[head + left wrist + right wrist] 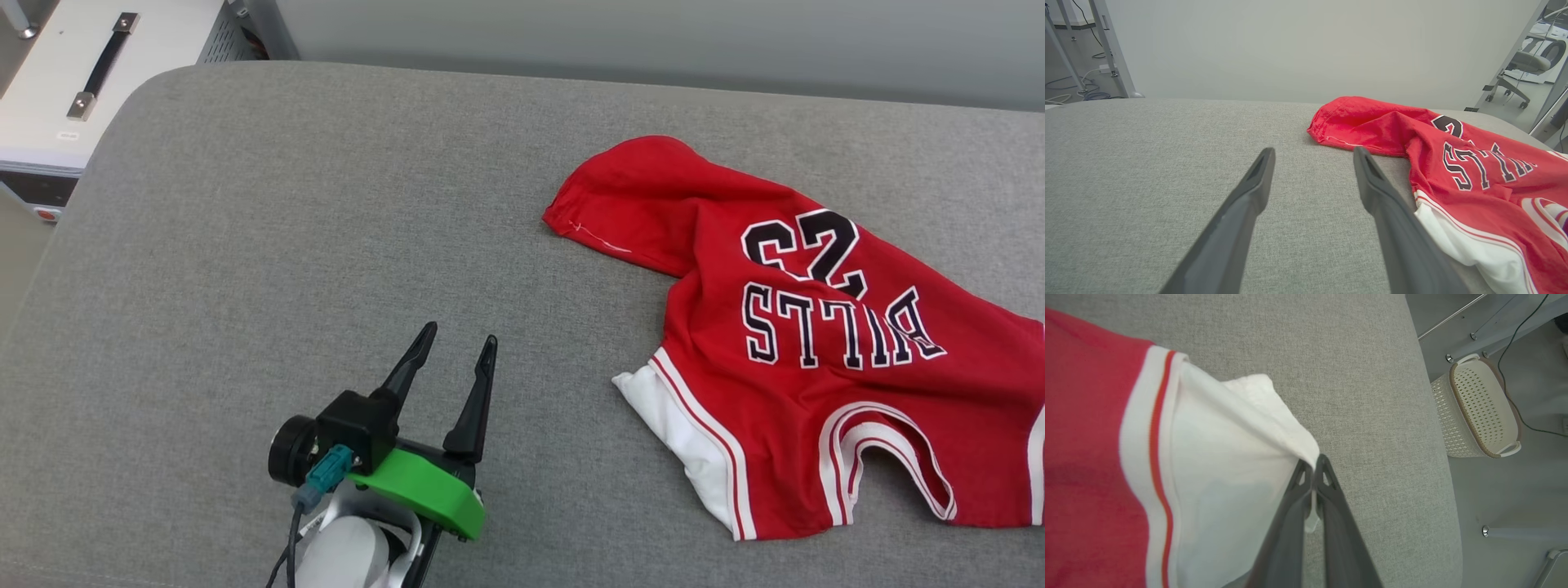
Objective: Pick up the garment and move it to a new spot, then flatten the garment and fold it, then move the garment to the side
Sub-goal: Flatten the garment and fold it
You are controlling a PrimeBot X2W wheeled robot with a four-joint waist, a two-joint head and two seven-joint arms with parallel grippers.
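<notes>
Position: you will find the garment lying loosely on the right half of the grey padded surface. It is chest side up, and its "BULLS" and "23" lettering reads upside down in the head view. The neck opening faces the near edge. The cloth is rumpled. One red corner reaches toward the middle of the surface, and a white sleeve lies at the near left.

Left gripper: it sits at the lower left of the head view, well apart from the garment, which lies off to its right. That arm's wrist view shows both dark fingers spread wide with nothing between them and bare grey cloth beneath. The fingers point away from the robot and lean slightly toward the garment, low over the surface. They do not touch it. Behind the fingers you can see a green bracket and the pale forearm.

Right gripper: its two fingers are pressed together on the edge of the garment's other white sleeve, with a fold of white cloth pinched between them. The sleeve is drawn to a point at the fingertips. This arm looks steeply down on the surface, close to its rounded edge. Past that edge a cream perforated basket stands on the floor.
</notes>
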